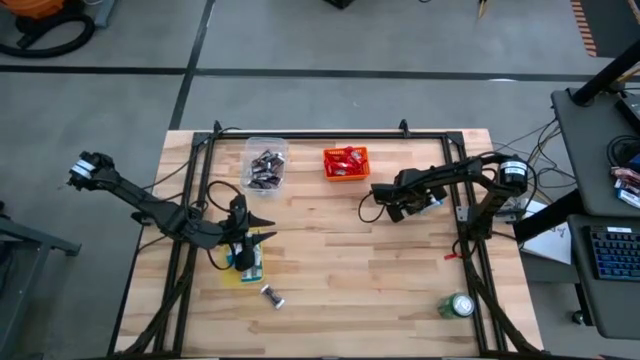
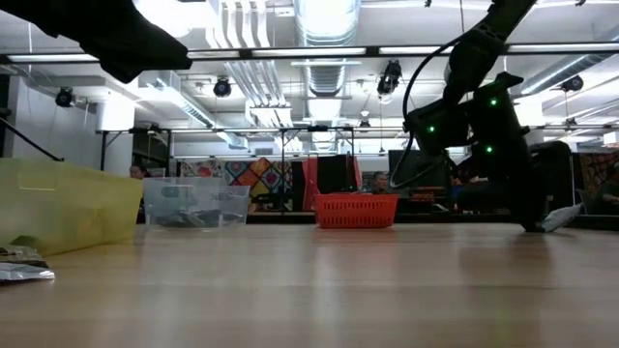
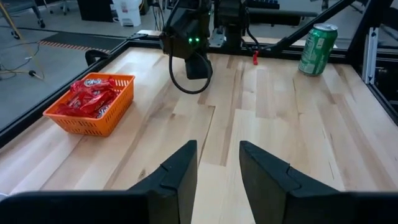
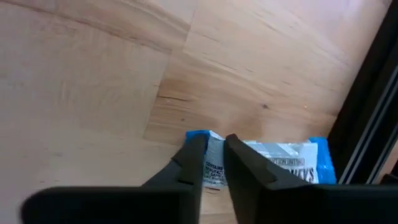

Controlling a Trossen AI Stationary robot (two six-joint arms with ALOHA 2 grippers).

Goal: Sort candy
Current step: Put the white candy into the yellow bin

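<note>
A blue-and-white candy (image 4: 280, 162) lies on the wooden table next to the right frame rail, and my right gripper (image 4: 214, 160) points steeply down at it, shut on one end. My left gripper (image 3: 217, 171) hovers open and holds nothing, above the yellow bin (image 1: 250, 268) at the table's near left. A dark, silver-ended candy (image 1: 272, 296) lies loose on the table near that bin. The clear bin (image 1: 265, 165) holds dark candies. Red candies fill the orange bin (image 1: 346, 162). My right gripper pinches the candy's end (image 4: 214, 168) between its two fingers, coming from above and slanting down. The fingers lie across the wrapper. The rest of the candy stretches away toward the frame rail and lies on the table.
A green can (image 1: 458, 305) stands at the near right corner. A black frame rail (image 4: 367, 124) runs close beside the held candy. Bare wood lies across the table's middle (image 1: 350, 260).
</note>
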